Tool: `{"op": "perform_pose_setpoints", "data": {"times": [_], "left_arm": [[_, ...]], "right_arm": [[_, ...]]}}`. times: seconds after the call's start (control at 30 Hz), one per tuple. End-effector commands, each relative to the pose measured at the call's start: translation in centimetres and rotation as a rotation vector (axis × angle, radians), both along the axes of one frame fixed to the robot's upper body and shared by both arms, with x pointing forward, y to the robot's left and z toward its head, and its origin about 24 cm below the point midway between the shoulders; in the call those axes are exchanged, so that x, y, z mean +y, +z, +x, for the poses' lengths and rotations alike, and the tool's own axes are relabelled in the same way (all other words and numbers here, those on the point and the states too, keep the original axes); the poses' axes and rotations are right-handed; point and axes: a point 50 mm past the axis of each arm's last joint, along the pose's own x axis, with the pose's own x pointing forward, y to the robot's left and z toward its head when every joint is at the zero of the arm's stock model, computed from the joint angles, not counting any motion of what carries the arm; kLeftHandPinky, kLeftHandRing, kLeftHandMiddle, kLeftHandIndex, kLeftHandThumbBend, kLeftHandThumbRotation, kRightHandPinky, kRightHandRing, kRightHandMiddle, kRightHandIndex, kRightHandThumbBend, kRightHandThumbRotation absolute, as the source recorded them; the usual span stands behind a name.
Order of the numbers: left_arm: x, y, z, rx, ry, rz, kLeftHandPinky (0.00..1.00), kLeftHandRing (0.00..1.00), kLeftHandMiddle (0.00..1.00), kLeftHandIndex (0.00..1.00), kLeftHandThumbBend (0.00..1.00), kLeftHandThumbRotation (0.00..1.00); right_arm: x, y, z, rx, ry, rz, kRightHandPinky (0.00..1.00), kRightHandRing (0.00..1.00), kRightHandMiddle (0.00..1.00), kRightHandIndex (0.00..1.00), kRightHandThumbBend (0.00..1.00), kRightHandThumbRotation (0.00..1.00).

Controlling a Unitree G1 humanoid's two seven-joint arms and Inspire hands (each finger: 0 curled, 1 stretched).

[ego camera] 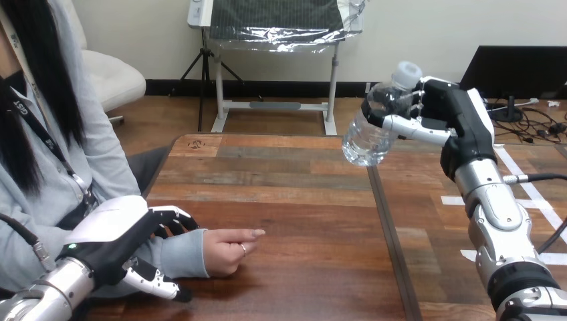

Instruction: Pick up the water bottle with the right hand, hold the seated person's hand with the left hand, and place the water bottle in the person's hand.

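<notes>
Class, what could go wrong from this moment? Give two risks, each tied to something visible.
1. The water bottle hangs tilted in the right robot hand, high over the table; it might slip.
2. The person's hand, with the left robot hand still open at the wrist, lies curled, so no open palm awaits the bottle.

- You have a long wooden worktop of brown planks in mixed light and dark tones, running across the view from left to right.
- A thin dark seam cuts it from the far edge to the near edge, right of the middle, leaving a wider left part and a narrower right part.
- On the left part, near your front-left corner, the person's hand rests on the wood, loosely curled, one finger stretched toward the seam. Its grey sleeve lies on the wood too.
- On the right part, white tape strips are stuck flat to the surface.
</notes>
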Motion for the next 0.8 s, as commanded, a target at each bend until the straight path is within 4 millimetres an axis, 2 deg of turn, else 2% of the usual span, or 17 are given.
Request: {"op": "perform_pose_setpoints", "data": {"times": [0.0, 0.47, 0.77], "left_arm": [[-0.3, 2.0, 1.8, -0.064, -0.034, 0.027, 0.62, 0.68, 0.71, 0.73, 1.00, 0.27], [-0.6, 1.2, 1.6, -0.022, -0.017, 0.040, 0.60, 0.67, 0.71, 0.73, 1.00, 0.27], [-0.9, 0.6, 1.4, -0.029, -0.002, 0.002, 0.55, 0.61, 0.65, 0.68, 1.00, 0.19]], "right_arm": [[0.3, 2.9, 0.5, -0.142, 0.016, 0.008, 0.29, 0.34, 0.42, 0.46, 0.73, 0.00], [0.2, 3.1, 0.3, -0.164, 0.040, 0.012, 0.28, 0.34, 0.42, 0.46, 0.73, 0.00], [0.3, 3.2, 0.1, -0.168, 0.052, 0.020, 0.27, 0.33, 0.41, 0.45, 0.73, 0.00]]}}
